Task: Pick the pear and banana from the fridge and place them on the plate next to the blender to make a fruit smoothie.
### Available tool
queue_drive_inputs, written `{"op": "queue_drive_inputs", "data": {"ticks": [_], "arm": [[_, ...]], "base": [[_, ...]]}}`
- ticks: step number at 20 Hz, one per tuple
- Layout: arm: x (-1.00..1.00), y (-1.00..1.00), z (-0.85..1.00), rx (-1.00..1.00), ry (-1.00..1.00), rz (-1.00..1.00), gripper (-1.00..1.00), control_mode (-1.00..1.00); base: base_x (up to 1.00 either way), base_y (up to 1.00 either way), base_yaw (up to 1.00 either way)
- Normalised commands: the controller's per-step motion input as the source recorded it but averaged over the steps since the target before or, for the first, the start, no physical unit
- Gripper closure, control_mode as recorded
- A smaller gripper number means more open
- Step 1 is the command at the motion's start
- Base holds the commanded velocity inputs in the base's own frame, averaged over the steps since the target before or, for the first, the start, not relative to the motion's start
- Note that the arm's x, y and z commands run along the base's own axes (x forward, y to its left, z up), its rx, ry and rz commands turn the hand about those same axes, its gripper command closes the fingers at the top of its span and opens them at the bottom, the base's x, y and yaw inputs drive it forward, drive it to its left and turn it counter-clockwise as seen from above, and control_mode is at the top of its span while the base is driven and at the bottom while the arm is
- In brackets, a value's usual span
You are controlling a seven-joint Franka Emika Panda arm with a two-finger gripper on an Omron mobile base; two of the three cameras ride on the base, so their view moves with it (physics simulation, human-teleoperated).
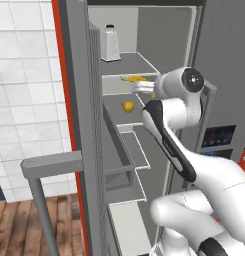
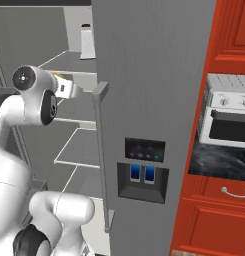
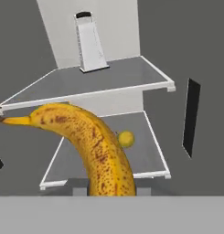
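Yellow banana [image 3: 93, 146] clamped tight in the gripper [image 1: 139, 86] inside the fridge [image 1: 144, 60]; the pear [image 1: 127, 106] sits one shelf below.

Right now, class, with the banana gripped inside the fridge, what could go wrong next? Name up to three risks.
1. The banana sticks out far from the pincer, so it may swing or slip as the arm backs out.
2. Its tip lies close to a shelf edge and could catch there.
3. The pear sits on the shelf just below; a low exit might nudge it.
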Motion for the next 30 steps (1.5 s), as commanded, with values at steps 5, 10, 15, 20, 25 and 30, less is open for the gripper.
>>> {"op": "queue_drive_inputs", "data": {"ticks": [5,10,15,20,25,30], "arm": [[-1.0,0.0,-0.95,-0.16,0.67,0.06,1.0,-1.0],[-1.0,-0.06,-0.73,-0.1,0.21,0.0,1.0,-1.0],[-0.47,-0.1,-0.07,0.0,-0.05,0.0,1.0,-1.0],[-0.14,0.0,0.0,0.0,0.0,0.0,1.0,-1.0],[-0.14,-0.01,0.0,0.0,0.0,0.0,1.0,1.0],[0.0,0.0,0.0,0.0,0.0,0.0,1.0,1.0]], "base": [[0.0,0.0,0.0],[0.0,0.0,0.0],[0.0,0.0,0.0],[0.0,0.0,0.0],[-0.73,-0.1,-0.08],[-0.66,-0.46,-0.54]]}}
